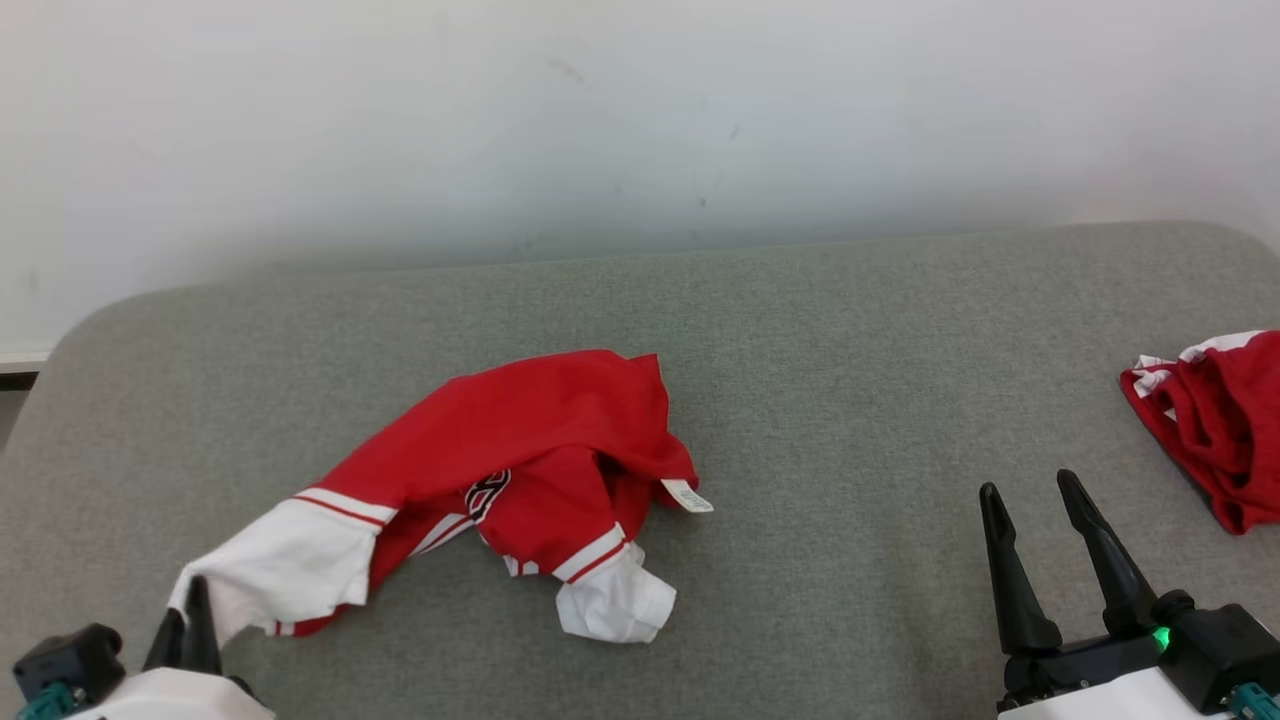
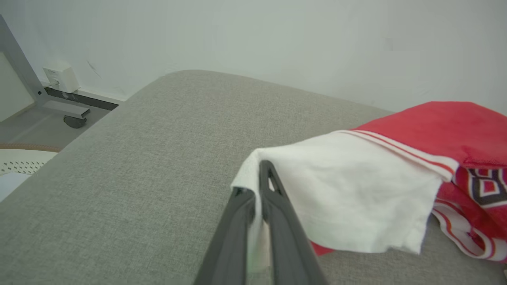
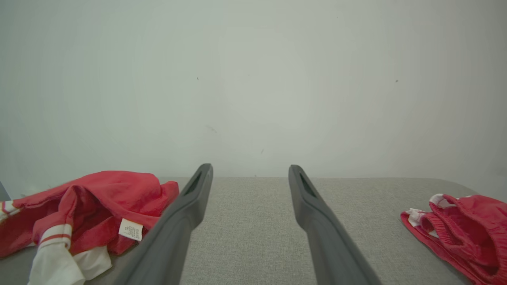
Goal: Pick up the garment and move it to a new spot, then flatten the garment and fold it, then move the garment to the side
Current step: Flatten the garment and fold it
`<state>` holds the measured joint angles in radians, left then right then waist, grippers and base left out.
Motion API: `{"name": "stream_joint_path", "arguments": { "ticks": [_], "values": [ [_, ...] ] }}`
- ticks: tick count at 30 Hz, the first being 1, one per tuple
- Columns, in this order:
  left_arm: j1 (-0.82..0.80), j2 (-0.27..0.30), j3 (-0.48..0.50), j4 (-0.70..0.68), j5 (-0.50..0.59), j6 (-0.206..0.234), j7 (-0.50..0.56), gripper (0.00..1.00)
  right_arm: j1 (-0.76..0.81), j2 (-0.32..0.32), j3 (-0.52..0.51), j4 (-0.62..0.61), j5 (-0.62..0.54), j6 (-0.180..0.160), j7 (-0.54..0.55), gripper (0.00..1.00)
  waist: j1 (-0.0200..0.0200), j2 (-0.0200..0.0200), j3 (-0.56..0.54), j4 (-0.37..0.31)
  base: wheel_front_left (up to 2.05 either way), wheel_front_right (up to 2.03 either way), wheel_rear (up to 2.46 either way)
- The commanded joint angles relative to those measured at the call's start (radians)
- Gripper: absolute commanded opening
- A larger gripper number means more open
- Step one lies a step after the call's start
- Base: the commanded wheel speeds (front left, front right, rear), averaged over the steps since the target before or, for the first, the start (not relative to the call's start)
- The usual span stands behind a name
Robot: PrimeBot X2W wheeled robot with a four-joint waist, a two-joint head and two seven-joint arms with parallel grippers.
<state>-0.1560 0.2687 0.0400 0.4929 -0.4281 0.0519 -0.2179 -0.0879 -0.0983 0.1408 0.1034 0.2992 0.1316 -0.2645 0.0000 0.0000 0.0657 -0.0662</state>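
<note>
The garment (image 1: 520, 450) is a crumpled red shirt with white striped sleeves, lying left of centre on the grey cushioned surface (image 1: 850, 330). My left gripper (image 1: 195, 600) is at the lower left, shut on the white cuff of one sleeve; in the left wrist view the dark fingers (image 2: 273, 221) pinch the white cloth (image 2: 356, 198) with the red body (image 2: 443, 126) beyond. My right gripper (image 1: 1030, 495) stands open at the lower right, apart from the shirt, nothing between its fingers (image 3: 186, 213). The right wrist view shows the shirt (image 3: 99, 206) to its left.
A second red and white piece of clothing (image 1: 1220, 420) lies bunched at the right edge, also seen as red cloth (image 3: 463, 229) in the right wrist view. A pale wall (image 1: 640, 120) rises behind the surface. A wheeled frame leg (image 2: 75, 114) stands on the floor beyond the left corner.
</note>
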Motion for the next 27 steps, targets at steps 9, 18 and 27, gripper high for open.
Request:
{"name": "stream_joint_path", "arguments": {
  "ticks": [9,18,27],
  "values": [
    [-0.018,-0.031,-0.037,0.029,0.006,-0.035,-0.030,1.00,0.000,0.000,0.010,0.018,-0.004,-0.002,0.001,1.00,0.0000,0.0000,-0.036,0.022,0.00,0.00,0.00],
    [0.021,-0.073,-0.052,-0.083,0.036,-0.027,-0.047,1.00,0.016,0.004,0.008,0.025,0.007,-0.002,0.001,1.00,0.0000,0.0000,-0.058,0.029,0.00,0.00,0.00],
    [0.029,-0.120,-0.090,-0.174,0.068,-0.033,-0.046,1.00,-0.039,-0.046,0.106,0.135,-0.023,-0.002,0.001,1.00,0.0000,0.0000,-0.036,0.091,0.00,0.00,0.00]
  ]
}}
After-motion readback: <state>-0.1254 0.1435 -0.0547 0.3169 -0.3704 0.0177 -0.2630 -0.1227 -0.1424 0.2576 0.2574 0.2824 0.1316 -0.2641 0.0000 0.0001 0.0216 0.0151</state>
